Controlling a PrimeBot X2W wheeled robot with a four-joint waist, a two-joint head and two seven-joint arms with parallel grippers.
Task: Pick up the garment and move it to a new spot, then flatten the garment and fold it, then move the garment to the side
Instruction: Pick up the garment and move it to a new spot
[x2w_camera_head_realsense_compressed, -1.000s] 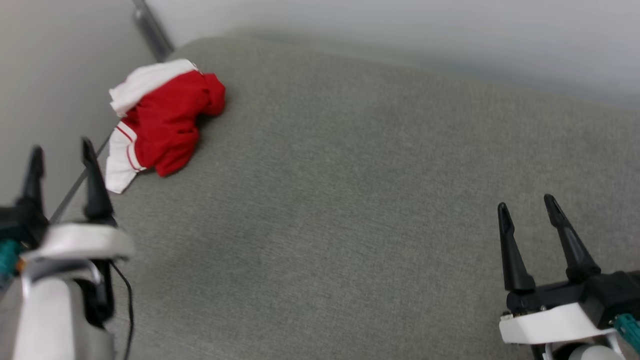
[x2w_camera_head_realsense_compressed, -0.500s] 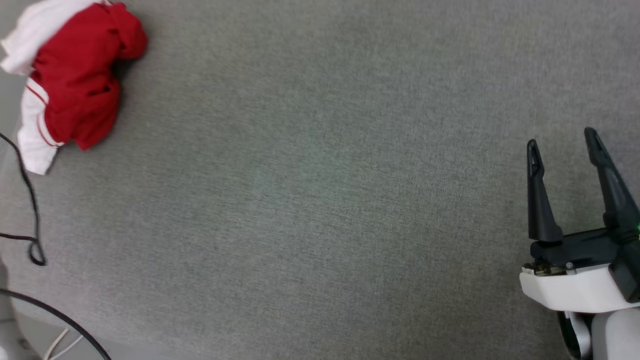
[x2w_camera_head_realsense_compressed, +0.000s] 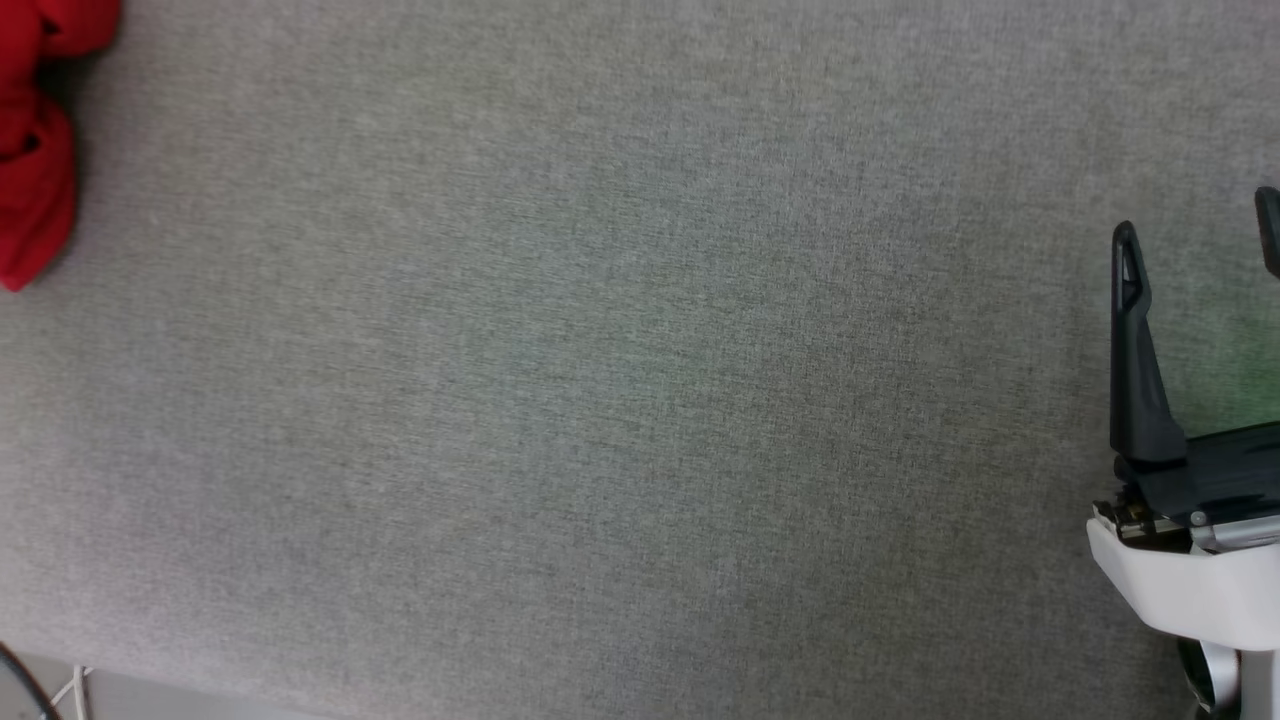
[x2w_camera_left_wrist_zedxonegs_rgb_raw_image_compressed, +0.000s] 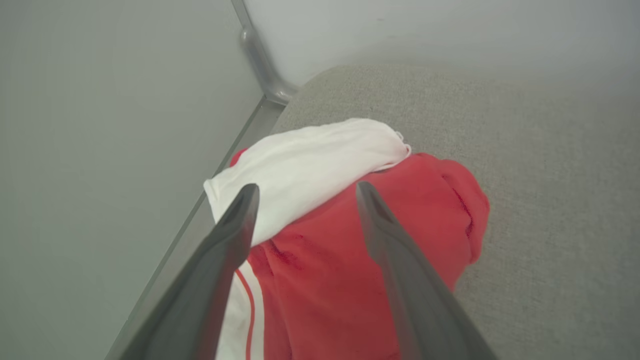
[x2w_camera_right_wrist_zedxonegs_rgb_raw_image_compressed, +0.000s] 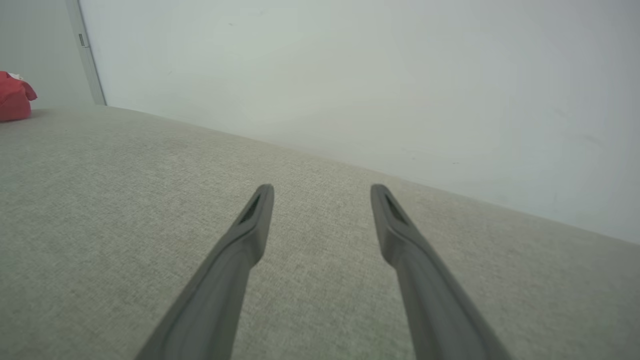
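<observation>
The garment (x2w_camera_left_wrist_zedxonegs_rgb_raw_image_compressed: 310, 270) lies crumpled near the grey surface's far left corner: red cloth with a white sleeve on top and red-white striped trim. My left gripper (x2w_camera_left_wrist_zedxonegs_rgb_raw_image_compressed: 306, 189) hovers close over it, open, its two fingers spread above the white sleeve and the red body, holding nothing. In the head view a red part of the garment (x2w_camera_head_realsense_compressed: 35, 150) shows at the left edge. My right gripper (x2w_camera_head_realsense_compressed: 1197, 225) stands open at the right edge, far from the cloth. In the right wrist view the right gripper (x2w_camera_right_wrist_zedxonegs_rgb_raw_image_compressed: 322, 190) is open over bare fabric, with the garment (x2w_camera_right_wrist_zedxonegs_rgb_raw_image_compressed: 12, 97) small at the far left.
A wide grey fabric surface (x2w_camera_head_realsense_compressed: 620, 380) spreads between the two grippers. Pale walls close it in behind and to the left, with a metal corner post (x2w_camera_left_wrist_zedxonegs_rgb_raw_image_compressed: 260, 65) just beyond the garment. A dark cable (x2w_camera_head_realsense_compressed: 18, 688) shows past the surface's near edge.
The head camera has swung, so the garment slid to the picture's left edge and my left gripper passed out of it. The garment lies as before. Both grippers stay open.
</observation>
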